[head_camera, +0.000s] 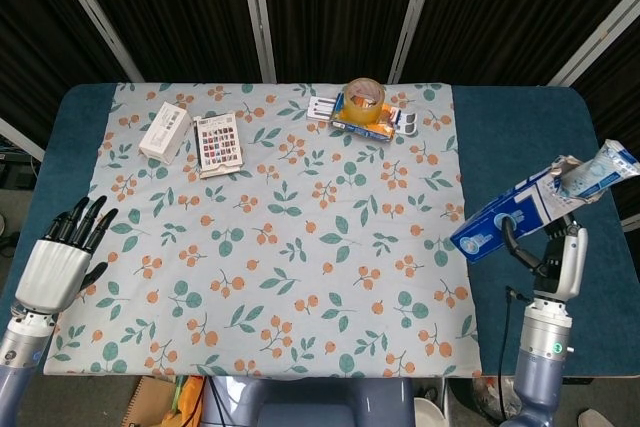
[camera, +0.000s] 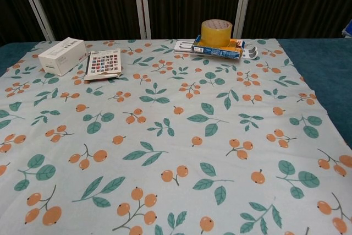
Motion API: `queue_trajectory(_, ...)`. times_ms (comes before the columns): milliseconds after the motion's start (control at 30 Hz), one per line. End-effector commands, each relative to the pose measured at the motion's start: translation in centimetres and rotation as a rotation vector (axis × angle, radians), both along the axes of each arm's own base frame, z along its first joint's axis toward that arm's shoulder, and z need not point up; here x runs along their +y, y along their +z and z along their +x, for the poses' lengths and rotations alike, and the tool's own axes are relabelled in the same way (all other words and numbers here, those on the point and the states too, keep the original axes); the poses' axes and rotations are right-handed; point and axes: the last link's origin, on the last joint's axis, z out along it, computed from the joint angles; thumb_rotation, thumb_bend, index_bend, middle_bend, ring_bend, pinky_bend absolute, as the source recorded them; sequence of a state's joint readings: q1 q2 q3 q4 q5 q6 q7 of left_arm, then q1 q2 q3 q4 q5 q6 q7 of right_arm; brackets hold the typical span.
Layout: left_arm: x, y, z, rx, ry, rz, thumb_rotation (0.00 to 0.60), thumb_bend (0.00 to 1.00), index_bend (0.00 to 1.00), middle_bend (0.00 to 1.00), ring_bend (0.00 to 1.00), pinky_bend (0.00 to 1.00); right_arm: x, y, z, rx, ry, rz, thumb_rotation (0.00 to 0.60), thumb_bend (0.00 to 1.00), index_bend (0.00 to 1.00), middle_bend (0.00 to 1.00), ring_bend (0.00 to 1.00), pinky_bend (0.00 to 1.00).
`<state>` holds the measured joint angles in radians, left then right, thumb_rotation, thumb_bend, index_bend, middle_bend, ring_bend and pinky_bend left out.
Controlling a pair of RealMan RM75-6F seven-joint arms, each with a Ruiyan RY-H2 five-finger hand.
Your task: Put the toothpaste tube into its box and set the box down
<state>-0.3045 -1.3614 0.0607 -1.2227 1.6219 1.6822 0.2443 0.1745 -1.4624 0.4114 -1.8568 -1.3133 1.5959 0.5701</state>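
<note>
In the head view, a blue toothpaste box (head_camera: 508,213) is tilted up over the blue table strip at the right, past the floral cloth's edge. The toothpaste tube (head_camera: 598,168) sticks out of its open upper right end, only partly inside. My right hand (head_camera: 545,251) grips the box from below, its dark fingers curled around the box's lower part. At the near left corner of the table my left hand (head_camera: 58,265) holds nothing, its fingers straight and slightly apart. The chest view shows neither hand.
At the back of the floral cloth (head_camera: 300,237) are a white carton (head_camera: 165,131), a colour-swatch card (head_camera: 218,143) and a yellow tape roll (head_camera: 363,97) on a flat blue pack (head_camera: 365,121). The chest view shows the same carton (camera: 62,55) and tape roll (camera: 216,32).
</note>
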Motion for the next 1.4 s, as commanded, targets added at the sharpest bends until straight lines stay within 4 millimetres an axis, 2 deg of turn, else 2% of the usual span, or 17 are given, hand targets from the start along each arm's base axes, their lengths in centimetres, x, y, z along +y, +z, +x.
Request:
queue_trajectory(33, 0.0, 0.0, 0.0, 0.002, 0.003, -0.002, 0.600, 0.00, 0.12, 0.04, 0.08, 0.26, 0.1, -0.1, -0.2, -0.003, 0.000, 0.022, 0.600, 0.51, 0.46, 0.63, 0.46, 0.47)
queue_trajectory(300, 0.0, 0.0, 0.0, 0.003, 0.013, -0.003, 0.600, 0.00, 0.12, 0.04, 0.08, 0.26, 0.1, 0.7, -0.5, 0.010, 0.000, 0.016, 0.600, 0.51, 0.44, 0.63, 0.45, 0.46)
queue_trajectory(367, 0.0, 0.0, 0.0, 0.003, 0.013, 0.000, 0.600, 0.00, 0.12, 0.04, 0.08, 0.26, 0.2, 0.8, -0.4, 0.010, 0.008, 0.014, 0.600, 0.51, 0.38, 0.60, 0.40, 0.44)
queue_trajectory(467, 0.0, 0.1, 0.0, 0.002, 0.013, 0.001, 0.600, 0.00, 0.12, 0.04, 0.08, 0.26, 0.3, 0.7, -0.2, 0.009, 0.025, 0.017, 0.600, 0.47, 0.26, 0.50, 0.30, 0.39)
queue_trajectory(633, 0.0, 0.1, 0.0, -0.003, 0.016, 0.002, 0.600, 0.00, 0.12, 0.04, 0.08, 0.26, 0.4, 0.8, -0.1, 0.004, 0.040, 0.027, 0.600, 0.44, 0.20, 0.44, 0.25, 0.37)
queue_trajectory(700, 0.0, 0.1, 0.0, -0.004, 0.017, 0.002, 0.600, 0.00, 0.12, 0.04, 0.08, 0.26, 0.4, 0.8, -0.2, 0.003, 0.039, 0.032, 0.600, 0.44, 0.22, 0.44, 0.27, 0.37)
queue_trajectory(800, 0.0, 0.1, 0.0, -0.003, 0.016, 0.002, 0.600, 0.00, 0.12, 0.04, 0.08, 0.26, 0.4, 0.8, -0.3, 0.004, 0.038, 0.037, 0.600, 0.44, 0.31, 0.47, 0.35, 0.37)
queue_trajectory(867, 0.0, 0.1, 0.0, -0.003, 0.018, 0.002, 0.600, 0.00, 0.12, 0.04, 0.08, 0.26, 0.4, 0.8, -0.3, 0.002, 0.038, 0.040, 0.600, 0.44, 0.45, 0.59, 0.47, 0.40)
queue_trajectory(933, 0.0, 0.1, 0.0, -0.002, 0.018, 0.004, 0.600, 0.00, 0.12, 0.04, 0.08, 0.26, 0.5, 1.1, -0.4, -0.009, 0.027, 0.011, 0.600, 0.44, 0.52, 0.65, 0.53, 0.42)
queue_trajectory(1300, 0.1, 0.2, 0.0, -0.003, 0.023, 0.006, 0.600, 0.00, 0.12, 0.04, 0.08, 0.26, 0.3, 0.7, -0.4, 0.047, 0.014, 0.030, 0.600, 0.44, 0.52, 0.65, 0.53, 0.42)
queue_trajectory(1400, 0.1, 0.2, 0.0, -0.003, 0.025, 0.006, 0.600, 0.00, 0.13, 0.04, 0.08, 0.26, 0.0, 0.3, -1.1, 0.175, -0.019, 0.108, 0.600, 0.44, 0.52, 0.65, 0.53, 0.42)
